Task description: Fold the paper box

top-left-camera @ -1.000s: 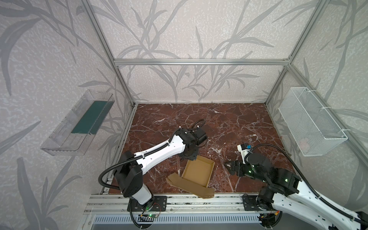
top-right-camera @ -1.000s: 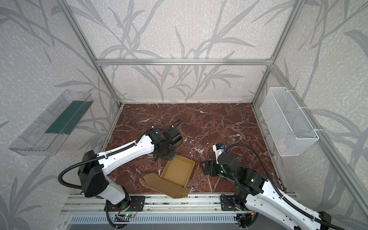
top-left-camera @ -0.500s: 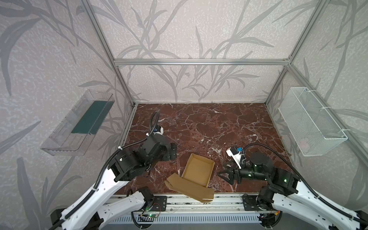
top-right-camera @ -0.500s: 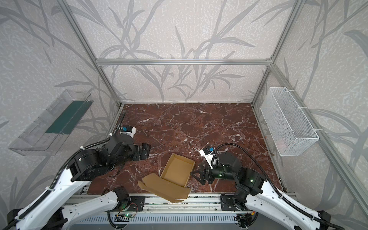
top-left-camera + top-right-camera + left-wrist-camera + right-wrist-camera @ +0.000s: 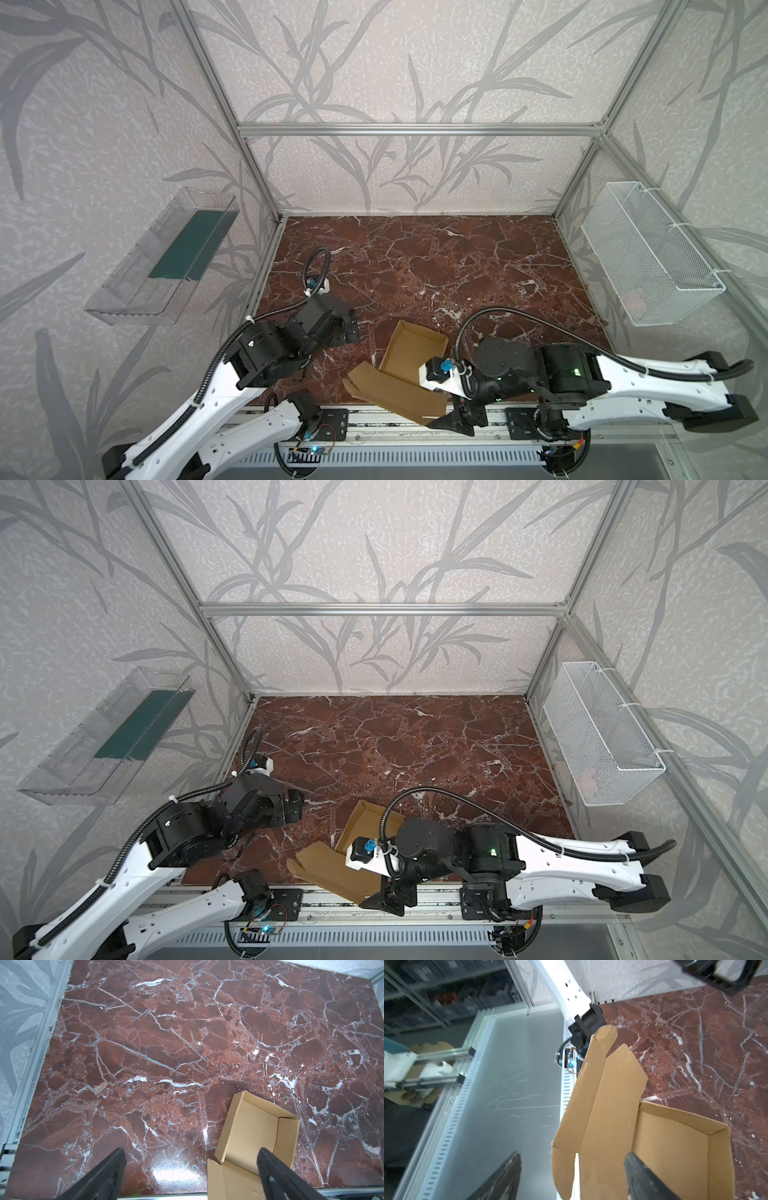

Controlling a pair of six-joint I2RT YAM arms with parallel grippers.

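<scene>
Paper box (image 5: 411, 353) lying open at the front edge of the marble tabletop (image 5: 457, 270)
Its lid flap overhangs the rail (image 5: 365, 424). The left gripper (image 5: 191, 1152) gapes empty (off to the side); the right gripper (image 5: 572, 1156) hovers, jaws apart around that flap.
</scene>
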